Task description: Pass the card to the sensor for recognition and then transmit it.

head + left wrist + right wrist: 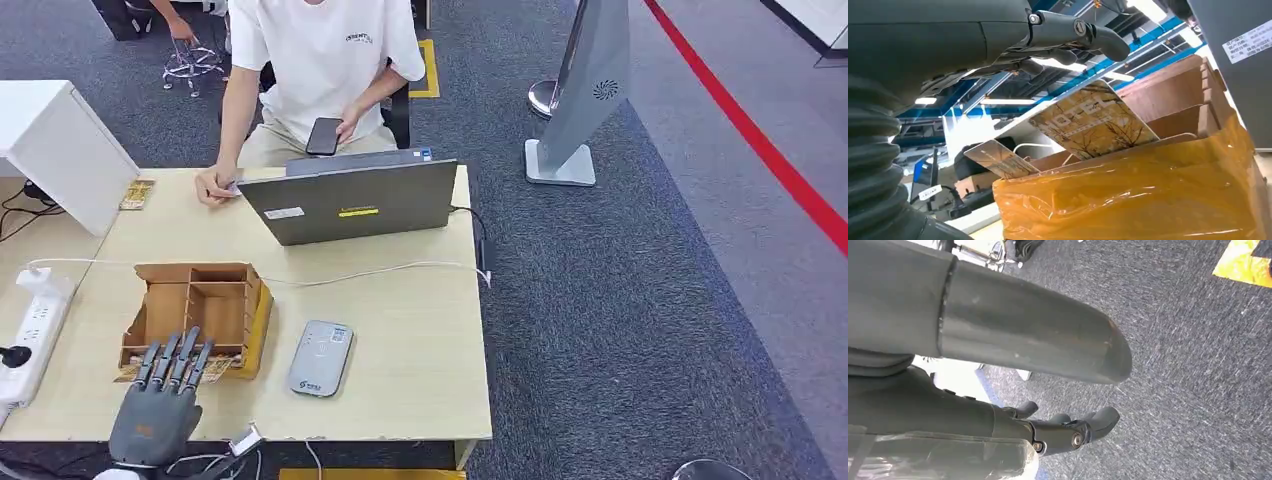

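My left hand [160,400] hovers at the table's near left edge, fingers [178,358] stretched forward over the front of the cardboard card box [196,310]. It holds nothing. Patterned gold-brown cards [1093,122] lean inside the box's front slot, beneath my fingers [1098,39]; a second card [1000,159] stands further along. The grey card sensor [320,358] lies flat on the table right of the box. My right hand [1068,432] hangs over grey carpet with fingers slightly curled and nothing in it.
A person in a white shirt [325,60] sits behind an open grey laptop [350,205], phone in hand. A white power strip [32,335] lies left, a white cable [380,270] crosses the table. Yellow tape wraps the box side [1128,195]. A grey stand [585,100] is on the carpet.
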Robot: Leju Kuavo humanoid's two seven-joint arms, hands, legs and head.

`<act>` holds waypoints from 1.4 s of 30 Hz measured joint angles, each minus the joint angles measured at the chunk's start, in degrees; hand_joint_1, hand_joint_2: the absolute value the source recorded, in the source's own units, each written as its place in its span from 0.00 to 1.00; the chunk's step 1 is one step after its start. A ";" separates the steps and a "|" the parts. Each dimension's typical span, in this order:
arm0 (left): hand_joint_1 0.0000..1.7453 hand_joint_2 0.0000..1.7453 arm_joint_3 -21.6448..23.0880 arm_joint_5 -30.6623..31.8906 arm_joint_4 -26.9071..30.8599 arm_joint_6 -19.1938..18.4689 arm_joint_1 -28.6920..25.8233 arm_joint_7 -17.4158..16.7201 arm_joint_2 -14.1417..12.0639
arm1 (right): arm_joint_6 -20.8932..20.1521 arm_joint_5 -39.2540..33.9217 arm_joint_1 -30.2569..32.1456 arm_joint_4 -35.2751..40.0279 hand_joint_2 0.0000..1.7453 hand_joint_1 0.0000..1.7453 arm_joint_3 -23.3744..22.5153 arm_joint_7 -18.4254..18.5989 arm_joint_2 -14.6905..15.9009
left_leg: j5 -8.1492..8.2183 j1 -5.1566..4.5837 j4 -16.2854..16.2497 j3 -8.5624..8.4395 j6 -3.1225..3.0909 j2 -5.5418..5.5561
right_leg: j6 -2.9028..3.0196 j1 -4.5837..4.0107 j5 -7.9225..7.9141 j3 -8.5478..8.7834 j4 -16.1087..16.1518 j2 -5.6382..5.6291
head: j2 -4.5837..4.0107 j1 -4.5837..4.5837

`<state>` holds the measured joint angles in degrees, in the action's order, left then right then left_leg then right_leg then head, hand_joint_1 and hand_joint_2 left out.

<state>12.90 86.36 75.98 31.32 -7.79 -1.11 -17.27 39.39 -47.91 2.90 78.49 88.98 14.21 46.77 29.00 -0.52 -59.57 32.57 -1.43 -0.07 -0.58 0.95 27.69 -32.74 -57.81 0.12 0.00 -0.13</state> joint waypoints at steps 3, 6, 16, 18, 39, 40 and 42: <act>0.00 1.00 -0.35 0.07 -0.31 0.26 0.23 0.00 0.09 | 0.00 0.00 -0.08 -0.20 0.00 0.00 0.20 0.00 0.00 | 0.00 0.00 0.00 -0.01 0.00 0.00 | 0.00 0.00 0.00 0.00 0.00 0.00 | 0.00 0.00; 0.00 1.00 -0.40 0.31 -0.53 0.42 0.28 0.15 0.11 | 0.00 0.00 -0.18 -0.24 0.00 0.00 0.26 0.00 0.00 | 0.00 0.00 0.00 -0.01 0.00 0.00 | 0.00 0.00 0.00 0.00 0.00 0.00 | 0.00 0.00; 0.00 1.00 -0.42 1.36 -0.64 0.37 1.09 0.90 0.59 | 0.00 0.00 -0.22 -0.26 0.00 0.00 0.52 0.00 0.00 | 0.00 0.00 0.00 -0.01 0.00 0.00 | 0.00 0.00 0.00 0.00 0.00 0.00 | 0.00 0.00; 0.00 1.00 -0.42 1.62 -0.64 0.26 1.25 1.01 0.77 | 0.00 -0.13 -0.22 -0.26 0.00 0.00 0.57 -0.13 0.00 | 0.00 0.00 0.00 -0.02 0.00 0.00 | 0.00 0.00 0.00 0.00 0.00 0.00 | 0.00 0.00; 1.00 1.00 -0.42 -0.46 -0.57 -0.98 1.90 1.60 1.18 | 0.00 -1.73 -0.24 -0.26 0.00 0.00 0.66 -1.18 0.00 | 0.00 0.00 0.00 -0.01 0.00 0.00 | 0.00 0.00 0.00 0.00 0.00 0.00 | 0.00 -0.02; 1.00 1.00 -0.42 -0.83 -0.57 -1.09 1.89 1.84 1.14 | 0.00 -1.75 -0.24 -0.26 0.00 0.00 0.66 -1.22 0.00 | 0.00 0.00 0.00 -0.01 0.00 0.00 | 0.00 0.00 0.00 0.00 0.00 0.00 | 0.00 0.00; 1.00 1.00 -0.42 -1.29 -0.53 -1.40 1.85 1.92 1.01 | 0.00 -1.81 -0.23 -0.26 0.00 0.00 0.66 -1.27 0.00 | 0.00 0.00 0.00 -0.01 0.00 0.00 | 0.00 -0.01 0.00 0.00 0.00 -0.01 | 0.00 0.00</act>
<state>12.48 85.07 75.45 29.92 -5.94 0.81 -16.26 39.39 -49.72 2.67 78.23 89.64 12.94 46.77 29.00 -0.52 -59.57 32.56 -1.43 -0.07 -0.58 0.94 27.69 -32.74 -57.81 0.11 0.00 -0.13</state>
